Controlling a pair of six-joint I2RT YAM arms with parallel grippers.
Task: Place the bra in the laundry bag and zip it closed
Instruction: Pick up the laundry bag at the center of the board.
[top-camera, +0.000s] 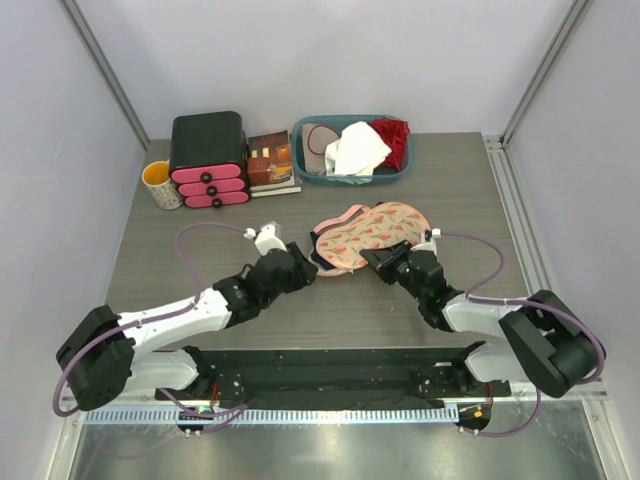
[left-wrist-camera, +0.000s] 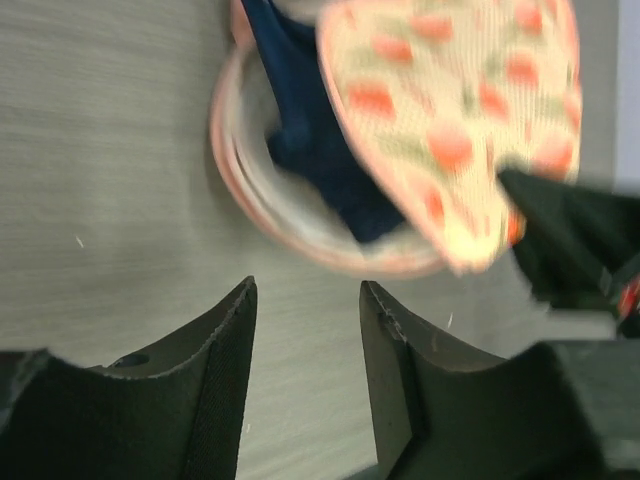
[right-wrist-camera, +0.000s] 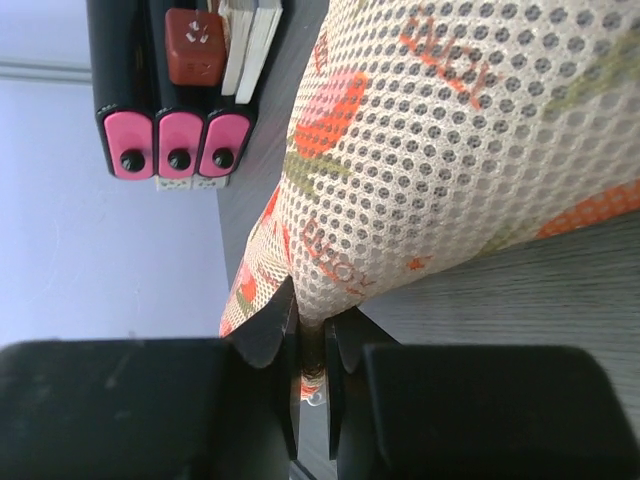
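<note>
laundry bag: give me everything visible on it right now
The laundry bag is a peanut-shaped clamshell pouch of cream honeycomb mesh with a reddish-orange print and pink trim. It lies on the table, its long axis running roughly left to right. It is unzipped. Its top shell gapes at the left end, where the navy bra shows inside. The right gripper is shut on its near edge. The open left gripper sits just short of it, not touching.

From the left end of the black base plate (top-camera: 330, 375), the left arm (top-camera: 170, 325) has white links and black joints; the right arm (top-camera: 490, 312), from its right end, matches. Purple cables (top-camera: 205, 227) trail along both. The left gripper (left-wrist-camera: 305, 290) and right gripper (right-wrist-camera: 312, 325) each have 2 matte black fingers.
</note>
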